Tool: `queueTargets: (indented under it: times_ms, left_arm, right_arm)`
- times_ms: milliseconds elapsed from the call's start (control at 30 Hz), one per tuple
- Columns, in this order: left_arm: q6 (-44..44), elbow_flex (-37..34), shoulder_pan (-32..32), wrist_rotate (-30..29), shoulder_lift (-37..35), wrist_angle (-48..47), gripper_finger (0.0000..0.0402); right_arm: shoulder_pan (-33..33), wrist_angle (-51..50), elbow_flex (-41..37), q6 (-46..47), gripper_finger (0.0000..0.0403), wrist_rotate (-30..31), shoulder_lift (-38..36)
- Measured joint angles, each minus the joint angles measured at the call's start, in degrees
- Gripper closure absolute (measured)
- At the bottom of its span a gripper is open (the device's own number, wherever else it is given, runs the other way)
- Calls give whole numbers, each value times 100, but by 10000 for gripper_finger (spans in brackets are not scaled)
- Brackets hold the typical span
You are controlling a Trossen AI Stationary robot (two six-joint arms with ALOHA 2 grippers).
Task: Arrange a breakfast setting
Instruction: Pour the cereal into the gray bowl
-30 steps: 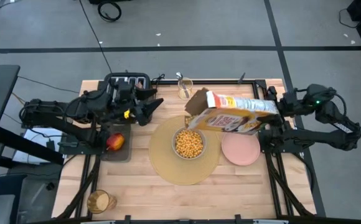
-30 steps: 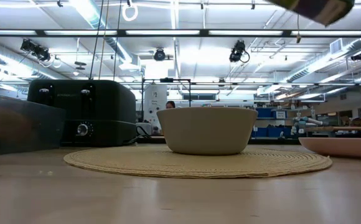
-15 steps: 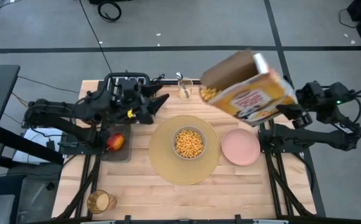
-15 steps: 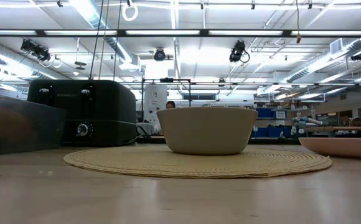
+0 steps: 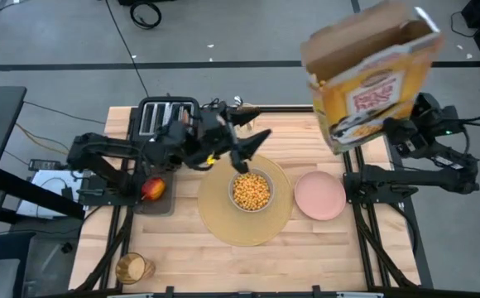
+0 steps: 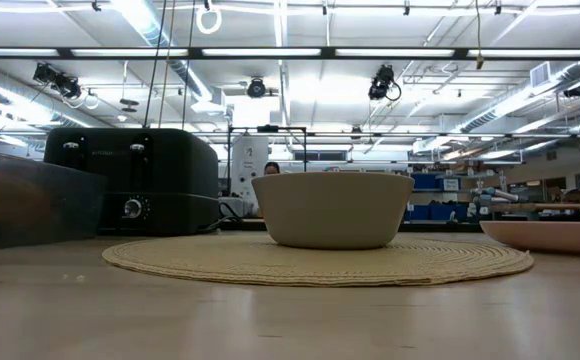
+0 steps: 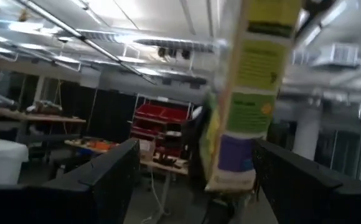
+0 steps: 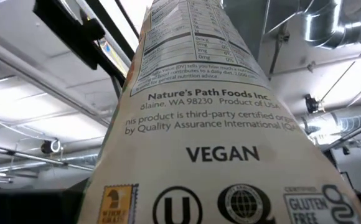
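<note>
The small white bowl (image 5: pixel 252 189), full of yellow cereal, sits at the middle of the large round tan woven placemat (image 5: pixel 245 201), which lies on the wooden table (image 5: pixel 306 248). In the low view the bowl (image 6: pixel 332 209) stands upright on the mat (image 6: pixel 318 260). Just beside the mat, on my right-hand side, lies the small pink plate (image 5: pixel 320 195), bare. The red apple (image 5: pixel 151 189) rests in a dark tray (image 5: pixel 154 202) on the mat's other side, and the amber-coloured drinking glass (image 5: pixel 132 268) stands well apart at the near left corner of the table. The black four-slot toaster (image 5: pixel 161 118) sits at the far left edge.

My left gripper (image 5: pixel 252 132) hangs above the far rim of the bowl, fingers spread wide and holding nothing.

My right gripper (image 5: pixel 393 132) is raised near the far right corner of the table, clamped on the lower end of a tall yellow cardboard cereal box (image 5: pixel 372 79), which stands almost upright with its top flaps open. The right wrist view shows the box's printed side panel (image 8: pixel 211 124) filling the frame.
</note>
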Motion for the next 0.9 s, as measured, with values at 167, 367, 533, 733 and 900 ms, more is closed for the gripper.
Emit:
queueTargets:
  times_ms: [167,367,533,733,900]
  left_arm:
    - [-79,1243,112,872,232,-1234,87]
    - [160,1669,130,1099,243,-1638,87]
    - [65,1713,248,1095,235,-1884,87]
    - [33,1710,441,1074,235,-2147,87]
    - [16,1710,533,1111,246,-2168,87]
  right_arm:
    - [0,660,0,34,167,81,638]
    - [1,1376,0,-83,168,64,1277]
    - [2,1789,0,-114,170,-63,1758]
    - [-2,2082,-2,-117,170,-46,2058]
    - [-2,2004,-2,-299,170,-33,2279]
